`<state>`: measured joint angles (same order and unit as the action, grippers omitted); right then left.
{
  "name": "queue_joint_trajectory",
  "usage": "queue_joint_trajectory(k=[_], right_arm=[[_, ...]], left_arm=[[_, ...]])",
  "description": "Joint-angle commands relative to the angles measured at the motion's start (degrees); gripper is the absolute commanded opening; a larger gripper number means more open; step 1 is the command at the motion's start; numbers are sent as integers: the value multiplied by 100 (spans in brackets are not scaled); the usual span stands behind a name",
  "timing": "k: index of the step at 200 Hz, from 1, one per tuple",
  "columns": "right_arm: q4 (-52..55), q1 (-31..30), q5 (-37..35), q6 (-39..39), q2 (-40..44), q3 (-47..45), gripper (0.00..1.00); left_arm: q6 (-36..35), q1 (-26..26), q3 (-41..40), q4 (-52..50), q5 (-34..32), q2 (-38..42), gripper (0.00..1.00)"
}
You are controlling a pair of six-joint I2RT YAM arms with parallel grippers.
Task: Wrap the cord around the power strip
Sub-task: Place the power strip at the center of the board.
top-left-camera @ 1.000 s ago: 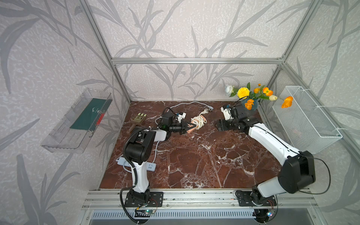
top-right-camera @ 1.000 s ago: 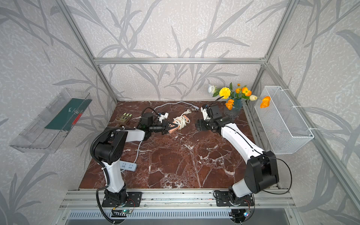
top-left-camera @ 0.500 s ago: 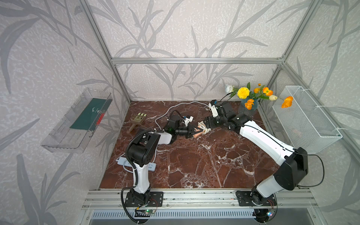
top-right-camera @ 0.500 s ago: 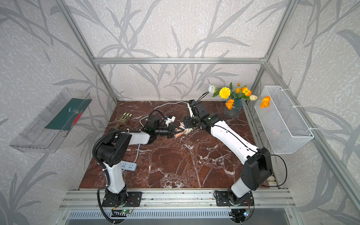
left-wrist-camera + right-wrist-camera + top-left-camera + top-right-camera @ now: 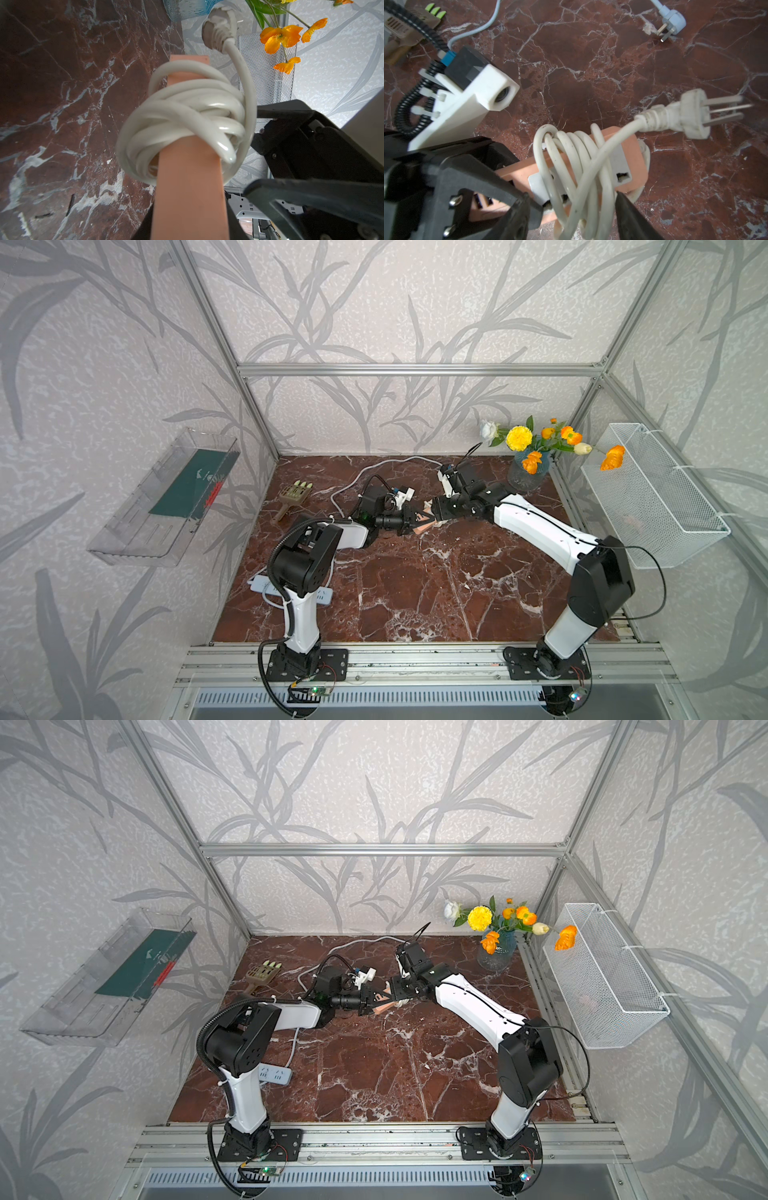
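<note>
The salmon power strip (image 5: 423, 526) (image 5: 380, 1003) hangs well above the marble floor, and my left gripper (image 5: 409, 519) is shut on one end of it. The white cord (image 5: 187, 116) (image 5: 571, 158) lies in several coils round the strip's (image 5: 189, 187) middle. Its plug (image 5: 691, 113) (image 5: 218, 31) sticks out free past the far end. My right gripper (image 5: 572, 199) (image 5: 432, 514) meets the strip from the other side. It is open, with one finger on each side of the coil bundle, the right-hand finger (image 5: 625, 205) close against the outer loop.
A pale blue second strip (image 5: 291, 593) lies front left behind the left arm; its cord (image 5: 374, 466) runs to the back and ends in a plug (image 5: 672, 20). A brown scoop (image 5: 295, 493) sits back left, a flower vase (image 5: 528, 472) back right beside a wire basket (image 5: 652, 497).
My right arm has swung left from beside the vase to the strip, and its jaws have narrowed round the coils. The left gripper has carried the strip slightly right and forward.
</note>
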<state>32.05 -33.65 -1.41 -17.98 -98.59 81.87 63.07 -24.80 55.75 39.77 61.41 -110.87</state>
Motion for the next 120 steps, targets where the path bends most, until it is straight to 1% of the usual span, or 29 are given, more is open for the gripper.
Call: queue_joint_trajectory(k=[1,23,37,66,95,109,120], right_arm=[[11,-26,-109,29,-233,65,60],[64,-28,-141,117,-421,153,51],[47,-25,-104,122,-516,138,41],[145,-27,-9,76,-660,164,24],[211,-24,-149,148,-639,106,13],[250,-19,-328,194,-562,31,7],[272,11,-394,215,-477,-57,4]], left_arm=[[7,-61,167,433,91,395,0],[-8,-84,191,422,108,399,0],[-14,-93,209,431,123,394,0],[-49,-123,252,391,150,382,0],[-49,-171,261,380,152,301,0],[-49,-206,271,373,149,265,9],[-49,-224,262,374,152,240,16]])
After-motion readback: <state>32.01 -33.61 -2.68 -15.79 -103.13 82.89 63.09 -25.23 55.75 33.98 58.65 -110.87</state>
